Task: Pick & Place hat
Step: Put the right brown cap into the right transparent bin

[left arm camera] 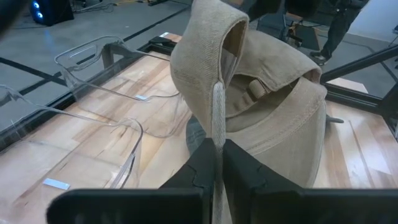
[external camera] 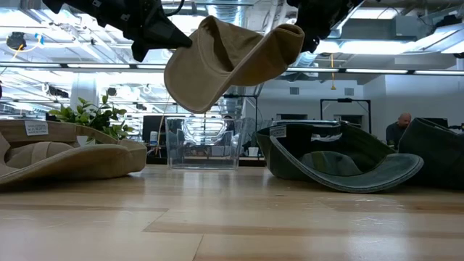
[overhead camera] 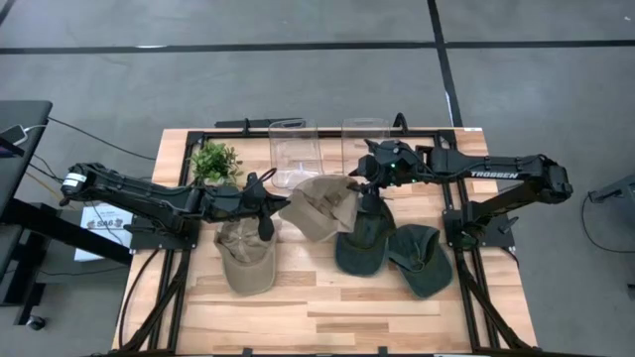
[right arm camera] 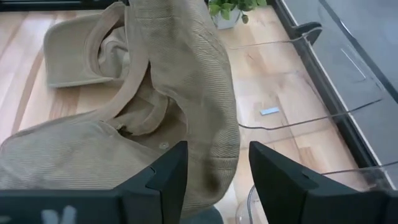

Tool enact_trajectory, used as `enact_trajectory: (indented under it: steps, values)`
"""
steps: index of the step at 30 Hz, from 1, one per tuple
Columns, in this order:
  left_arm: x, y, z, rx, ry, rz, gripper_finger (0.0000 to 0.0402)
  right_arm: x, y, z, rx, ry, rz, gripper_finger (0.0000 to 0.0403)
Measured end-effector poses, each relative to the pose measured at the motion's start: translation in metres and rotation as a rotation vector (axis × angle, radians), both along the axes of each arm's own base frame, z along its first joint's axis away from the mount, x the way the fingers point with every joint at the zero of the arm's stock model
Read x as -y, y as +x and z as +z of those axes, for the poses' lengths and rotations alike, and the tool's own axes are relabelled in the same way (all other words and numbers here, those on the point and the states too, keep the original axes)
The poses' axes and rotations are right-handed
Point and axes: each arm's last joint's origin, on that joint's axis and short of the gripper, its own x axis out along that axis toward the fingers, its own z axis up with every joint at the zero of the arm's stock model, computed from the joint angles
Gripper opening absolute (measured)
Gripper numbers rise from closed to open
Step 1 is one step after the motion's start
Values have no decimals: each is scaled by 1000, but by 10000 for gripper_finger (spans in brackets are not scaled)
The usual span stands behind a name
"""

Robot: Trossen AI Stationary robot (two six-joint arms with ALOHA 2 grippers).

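Corduroy, tan and soft, the lifted cap (overhead camera: 319, 205) hangs between both arms above the wooden table (overhead camera: 327, 307) in the high view. Low view: the cap is clear of the surface, in front of the transparent plastic bins (external camera: 203, 141). Left wrist view: the left gripper (left arm camera: 219, 163) pinches the cap's edge, fingers pressed together. Right wrist view: the right gripper (right arm camera: 217, 163) straddles a fold, fingers spread; it should close squarely before the left lets go.
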Motion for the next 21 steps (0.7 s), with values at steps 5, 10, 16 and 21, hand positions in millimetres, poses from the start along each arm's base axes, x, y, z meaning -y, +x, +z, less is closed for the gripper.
enact_trajectory:
  steps: [5,10,16,21]
  values:
    - [0,0,0,0,0,0,17,1,1,1,12,1,-42,131]
    - [0,0,0,0,0,0,17,1,1,1,22,16,-49,56]
    - [0,0,0,1,0,0,17,-8,8,9,126,66,22,10]
    - [0,0,1,11,-2,1,29,-12,10,12,158,61,39,4]
